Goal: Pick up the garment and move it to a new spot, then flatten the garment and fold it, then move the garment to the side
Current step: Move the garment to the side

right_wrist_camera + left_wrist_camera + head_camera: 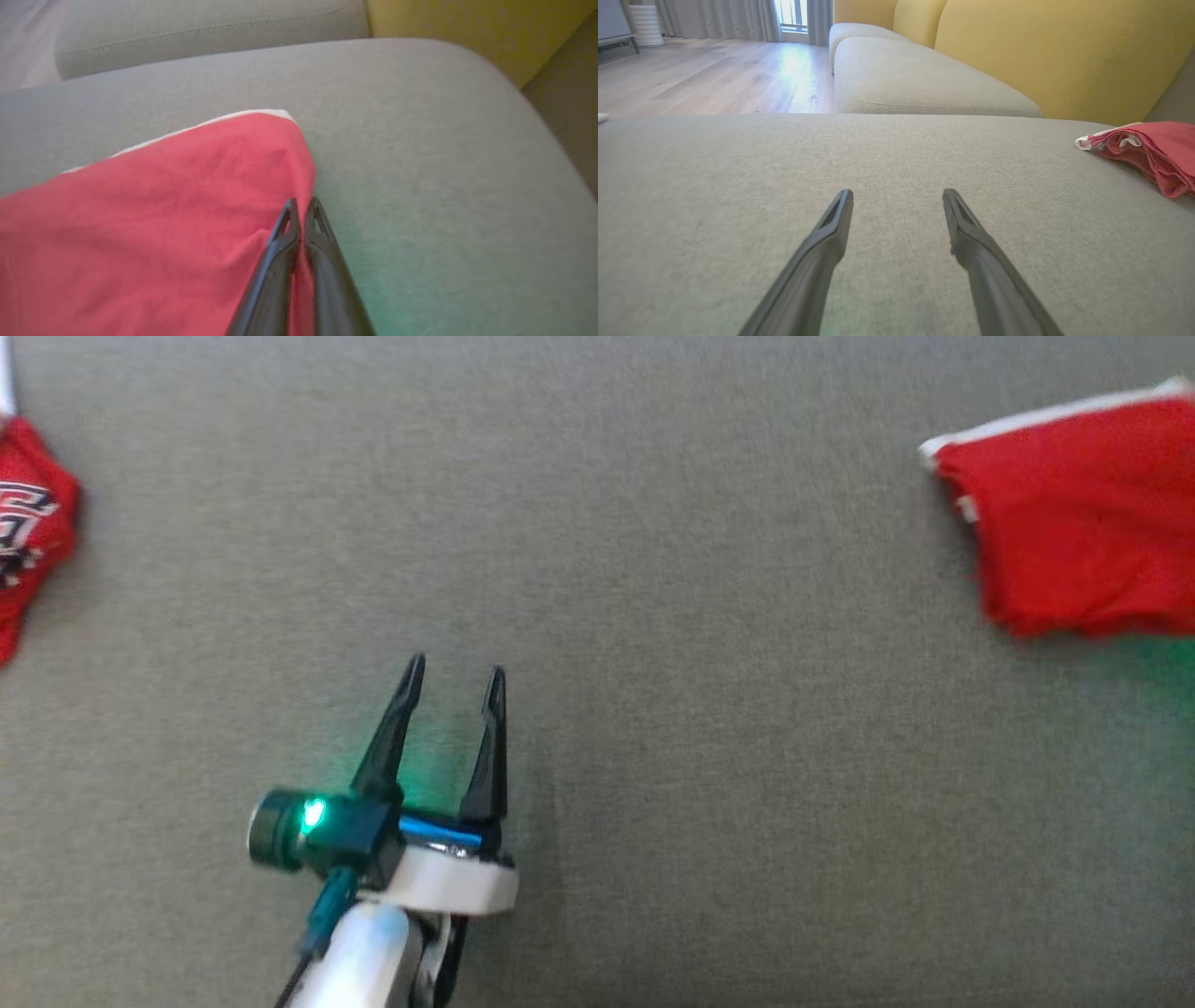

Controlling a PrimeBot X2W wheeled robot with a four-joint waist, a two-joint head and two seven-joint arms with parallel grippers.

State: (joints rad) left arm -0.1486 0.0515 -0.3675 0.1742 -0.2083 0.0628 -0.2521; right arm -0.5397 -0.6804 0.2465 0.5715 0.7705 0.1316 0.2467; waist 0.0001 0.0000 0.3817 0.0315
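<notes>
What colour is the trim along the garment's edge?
White trim on red garment; best in right wrist view.

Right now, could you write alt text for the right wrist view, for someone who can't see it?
The right claw, its two dark fingers closed together, pinches the edge of a red garment with white trim lying on a grey sofa cushion. A yellow backrest shows at the top right.

The grey seat cushion (700,756) lies bare across its wide middle, with free passage all round the left claw (455,677). Obstacles sit at the rims: the red garment (1074,523) far right, a second red cloth (28,532) at the left edge. A yellow backrest (1041,56) walls off the far side. The blurred gap beside it looks narrow.
</notes>
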